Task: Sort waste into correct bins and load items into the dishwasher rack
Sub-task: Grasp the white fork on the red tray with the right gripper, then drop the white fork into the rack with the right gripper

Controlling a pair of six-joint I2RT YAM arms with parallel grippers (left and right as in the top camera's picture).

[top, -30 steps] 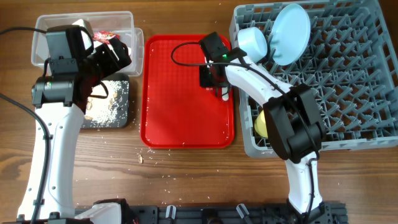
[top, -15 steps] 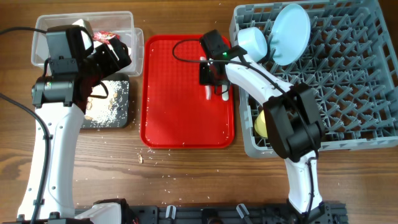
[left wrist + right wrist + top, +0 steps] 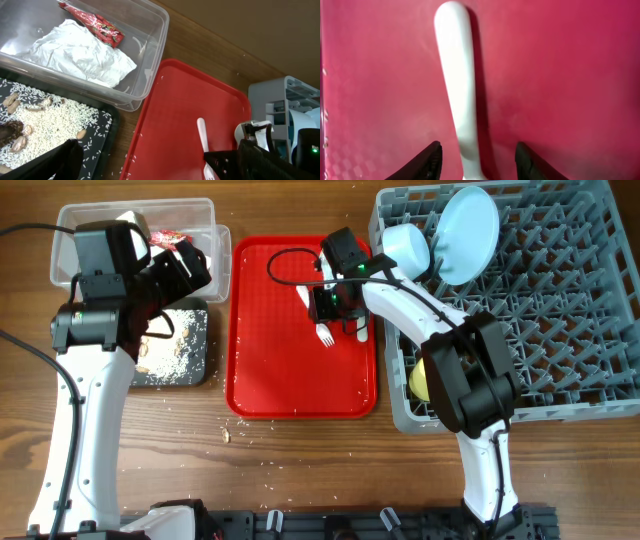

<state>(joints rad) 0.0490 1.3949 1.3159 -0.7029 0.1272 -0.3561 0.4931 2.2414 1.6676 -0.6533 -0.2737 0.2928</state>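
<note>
Your right pincer (image 3: 477, 160) sits open astride the white fork (image 3: 456, 85) on the red tray (image 3: 570, 75); close, then lift toward the dishwasher rack (image 3: 570, 330).

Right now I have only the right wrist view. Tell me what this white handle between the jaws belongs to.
Observer: A fork. The overhead view shows its tines pointing toward the robot's base, on the tray.
Operator: Say what else is on that tray.
Observer: A second white piece lies beside the fork, half hidden under the right arm. I cannot tell what it is.
Operator: Report the rack.
Observer: The rack sits right of the tray. A plate and a bowl stand in its far left corner.
</note>
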